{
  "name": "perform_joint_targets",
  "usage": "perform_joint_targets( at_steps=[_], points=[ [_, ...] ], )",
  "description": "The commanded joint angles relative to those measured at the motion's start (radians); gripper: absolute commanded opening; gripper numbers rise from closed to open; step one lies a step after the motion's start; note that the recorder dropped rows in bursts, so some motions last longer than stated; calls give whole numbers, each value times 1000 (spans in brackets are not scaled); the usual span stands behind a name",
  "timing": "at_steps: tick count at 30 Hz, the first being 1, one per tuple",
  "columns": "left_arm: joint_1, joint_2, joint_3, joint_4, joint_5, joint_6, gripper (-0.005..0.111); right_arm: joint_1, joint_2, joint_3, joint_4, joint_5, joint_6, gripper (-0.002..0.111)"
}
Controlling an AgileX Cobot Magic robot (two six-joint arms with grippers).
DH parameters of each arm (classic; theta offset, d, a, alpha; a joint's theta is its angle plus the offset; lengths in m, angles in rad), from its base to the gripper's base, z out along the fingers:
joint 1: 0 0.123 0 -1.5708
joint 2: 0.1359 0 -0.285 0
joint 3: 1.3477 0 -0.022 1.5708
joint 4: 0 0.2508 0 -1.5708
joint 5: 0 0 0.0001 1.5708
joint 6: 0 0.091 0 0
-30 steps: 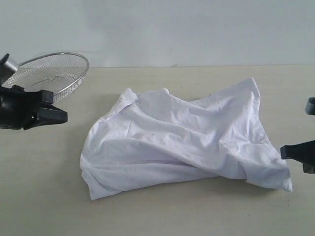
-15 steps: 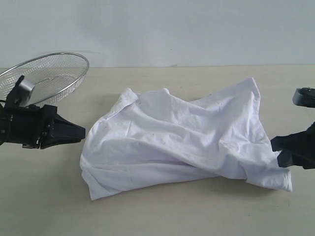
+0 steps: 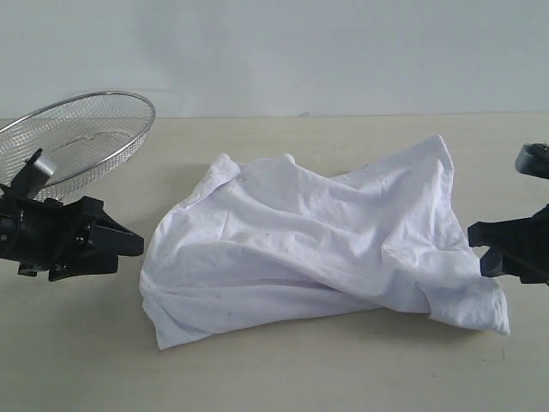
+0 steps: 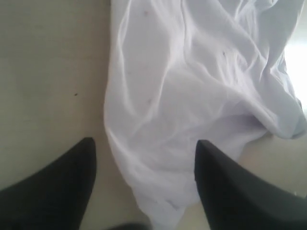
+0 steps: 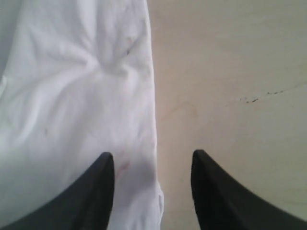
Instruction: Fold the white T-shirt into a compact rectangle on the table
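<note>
Shirt: the white T-shirt [image 3: 317,245] lies crumpled in a loose heap on the table [image 3: 274,378], not yet folded
Left gripper: we see the left gripper [image 4: 144,143] spread and empty, straddling the shirt's edge
Right gripper: the right gripper [image 5: 152,154] is spread too, one finger over cloth and one over bare wood, pinching nothing
Handling: we judge it light, soft and limp; it will sag and drag
Hold: pinch an outer edge at each side; hem or sleeve, we cannot tell
</note>
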Motion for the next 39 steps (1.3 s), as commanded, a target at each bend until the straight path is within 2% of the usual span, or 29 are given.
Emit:
perform_joint_targets(
  at_steps=[1,11,24,34,39],
  points=[
    [-6,1,4,-5,8,-21,58,-6,1,-5,20,-31,-10,43],
    [-37,48,4,-31,-14,-34,58,-6,12,-5,36,-47,-10,43],
    [-37,76,-6,-60,-7,-31,58,-6,176,-122,132,74,-94,43],
    [-37,118,-7,-136,33,5,58,-6,200,-123,174,76,-142,43],
    [-62,129,-7,-136,31,4,58,-6,200,-123,187,76,-158,43]
  ],
)
